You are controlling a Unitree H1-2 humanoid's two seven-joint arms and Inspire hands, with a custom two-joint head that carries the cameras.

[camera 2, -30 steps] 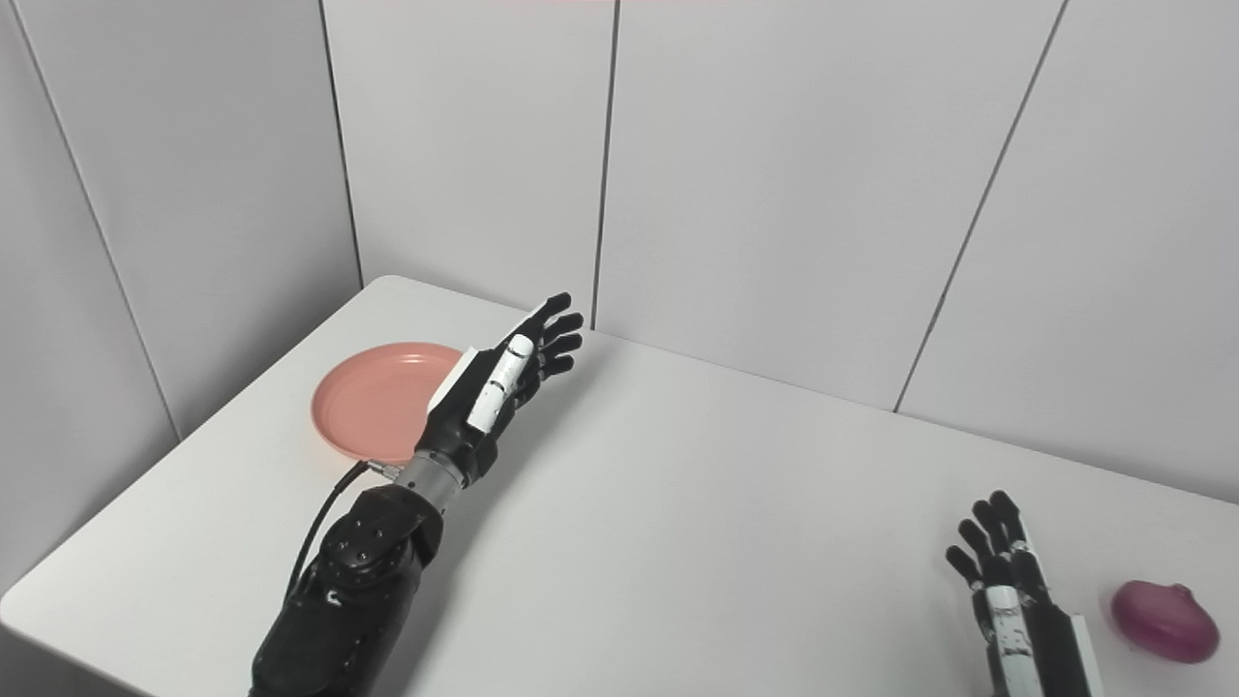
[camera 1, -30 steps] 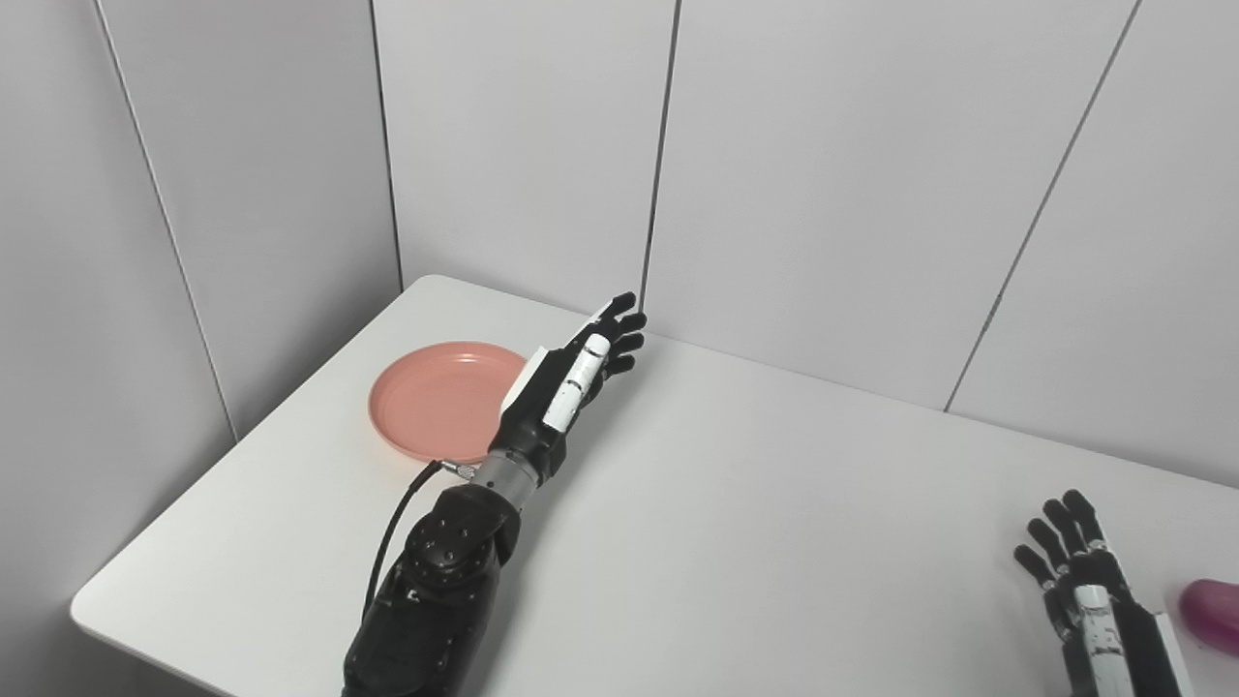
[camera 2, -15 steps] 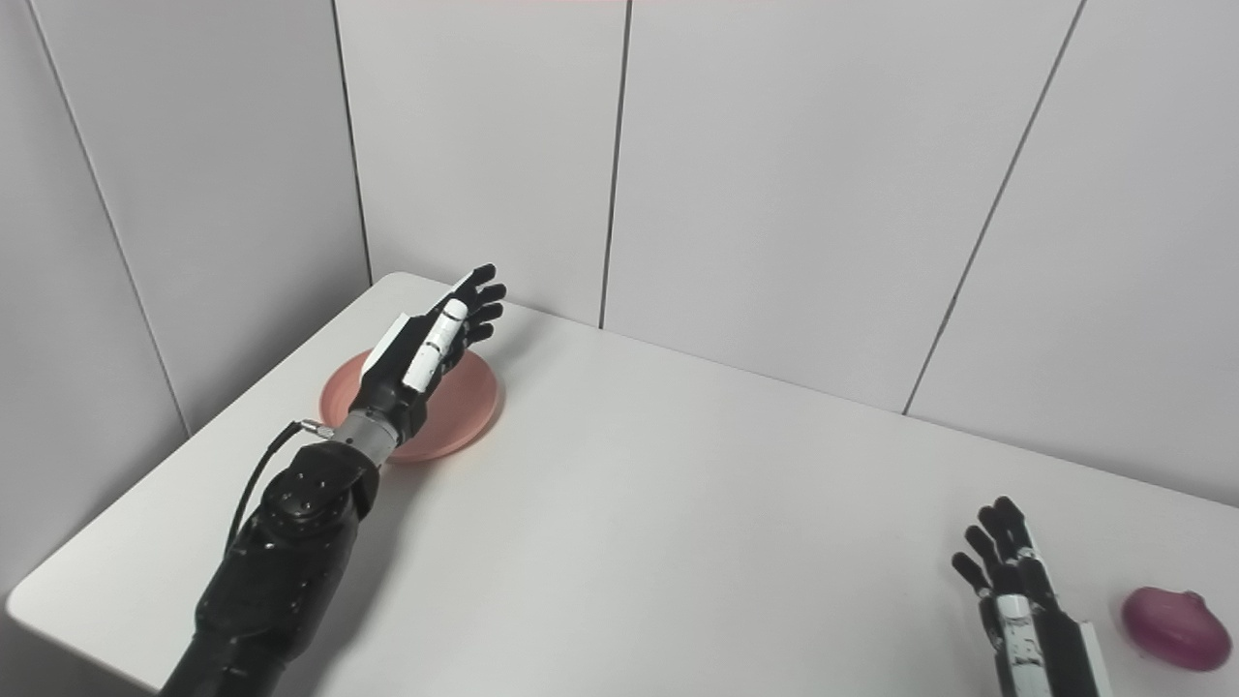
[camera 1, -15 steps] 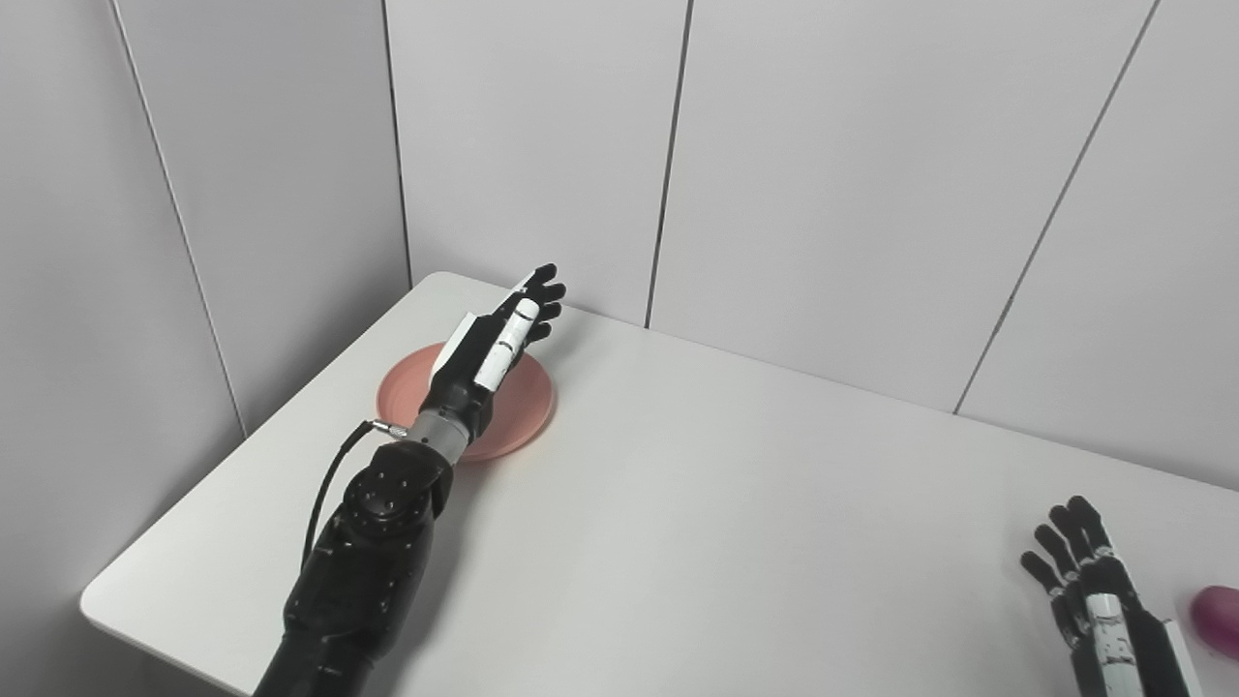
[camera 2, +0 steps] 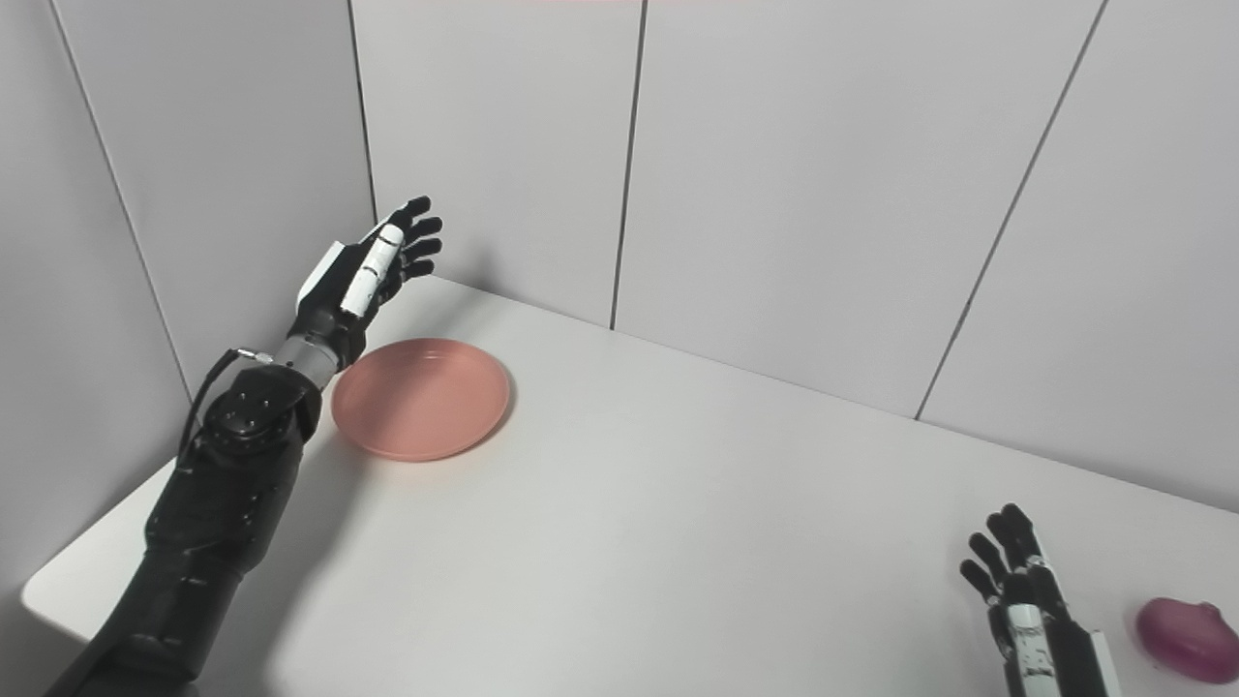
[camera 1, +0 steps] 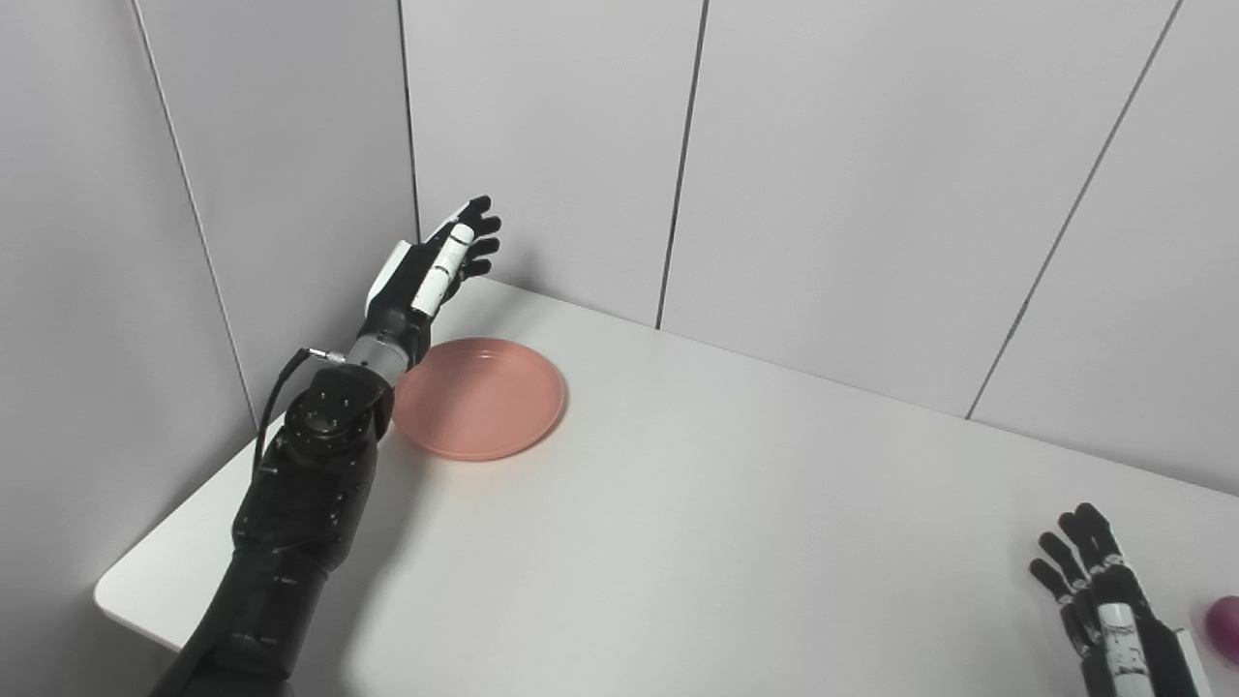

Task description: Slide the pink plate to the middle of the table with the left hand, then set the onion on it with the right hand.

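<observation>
The pink plate (camera 1: 480,398) lies flat near the table's far left corner. My left hand (camera 1: 429,276) hangs open in the air beyond the plate's far left rim, fingers straight, touching nothing. A purple onion (camera 2: 1187,625) rests on the table at the near right, cut off by the frame edge in the left eye view. My right hand (camera 2: 1022,590) stands open just left of the onion, a small gap between them, fingers pointing away from me.
The white table (camera 1: 736,503) has a rounded left edge and meets grey wall panels (camera 1: 832,174) at the back and on the left. My left forearm (camera 1: 319,455) crosses the table's left edge beside the plate.
My left hand swung from the plate's right side, across it, to its far left and rose. The plate kept its spot on the table. The camera shifted slightly. My right hand barely moved.
</observation>
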